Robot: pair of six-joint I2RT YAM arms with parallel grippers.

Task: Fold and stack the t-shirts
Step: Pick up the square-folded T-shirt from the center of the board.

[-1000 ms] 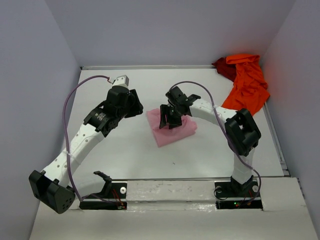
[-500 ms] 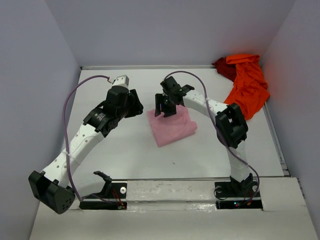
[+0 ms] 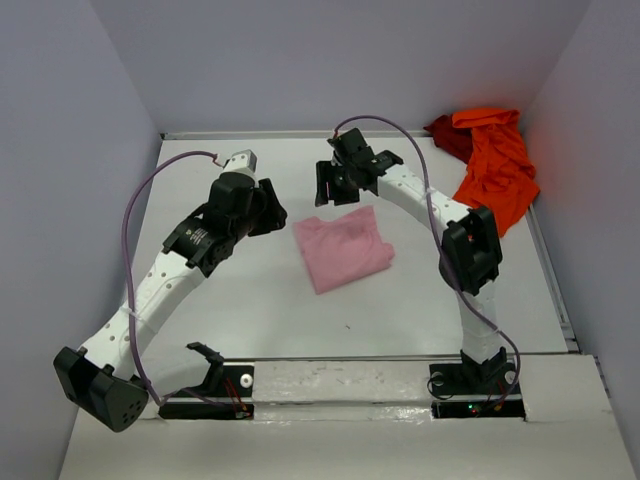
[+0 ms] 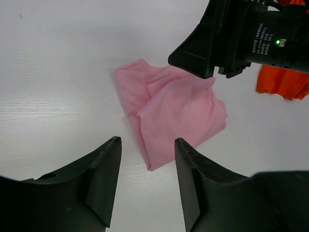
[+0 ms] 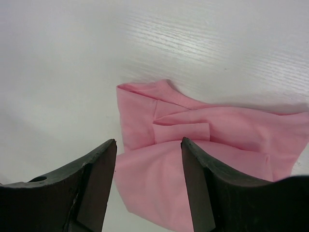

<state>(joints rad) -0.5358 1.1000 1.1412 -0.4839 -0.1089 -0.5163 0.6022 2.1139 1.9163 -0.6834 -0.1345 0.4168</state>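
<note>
- Right pincer [image 3: 335,192] hangs released, jaws apart with nothing between them. Your wrist view shows only bare table [image 3: 260,290] and pink cloth through the gap of that pincer [image 5: 147,154].
- Your left pincer [image 3: 268,212] is released too, and through its gap [image 4: 147,145] you see nothing in its grasp.
- The light pink t-shirt [image 3: 343,248] lies flat on the table as a compact packet. It sits just on the near side of the right pincer and apart from it, and to the right of the left pincer, near but not touching.
- From the left wrist the pink packet [image 4: 178,111] looks layered but a little rumpled, with one corner sticking out. From the right wrist the folded layers [image 5: 217,130] show the same uneven edges.
- I judge the pink fold not finished yet — you are still on this shirt, with neither arm committed to anything.
- The bright orange-red t-shirt [image 3: 495,165] is heaped well off to the right of the right pincer, against the side wall. The dark red t-shirt [image 3: 447,135] peeks out at the heap's far-left edge, mostly covered.
- Your next move probably belongs to the right arm: come back down on the pink packet and keep working on it.
- When the orange-red cloth's turn comes, take only the top layer — pinching deep may lift the dark red shirt along with it.
</note>
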